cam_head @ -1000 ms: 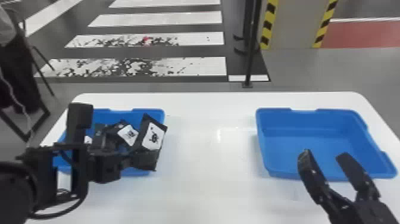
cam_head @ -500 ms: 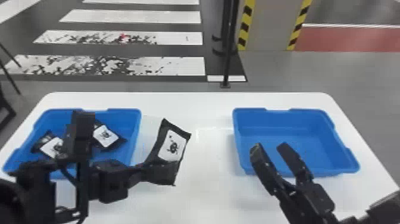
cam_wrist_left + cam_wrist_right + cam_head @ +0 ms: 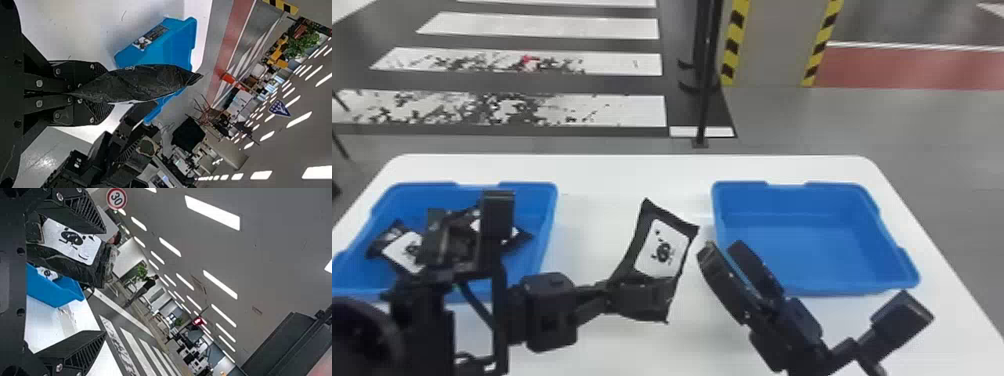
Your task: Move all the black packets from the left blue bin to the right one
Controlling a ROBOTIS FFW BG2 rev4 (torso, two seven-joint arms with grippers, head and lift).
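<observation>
Between the two bins, my left gripper (image 3: 642, 295) is shut on the lower end of a black packet (image 3: 663, 245), which stands up above the table with its white label showing. In the left wrist view the left gripper (image 3: 84, 94) pinches that packet (image 3: 145, 84) edge-on. My right gripper (image 3: 727, 247) stands open just right of the held packet, at the near left corner of the right blue bin (image 3: 812, 240); in the right wrist view the right gripper (image 3: 103, 282) has the packet (image 3: 78, 246) beyond its fingers. Several packets (image 3: 404, 250) lie in the left blue bin (image 3: 547, 220), partly hidden by the left arm.
Both bins rest on a white table (image 3: 632, 175), the left arm reaching over the near part of the left one. A dark pole (image 3: 704, 75) rises from the floor behind the table.
The left gripper has carried its packet rightward out from the left bin toward the middle. The right gripper has moved left relative to the right bin, close to the packet. The head view has shifted rightward.
</observation>
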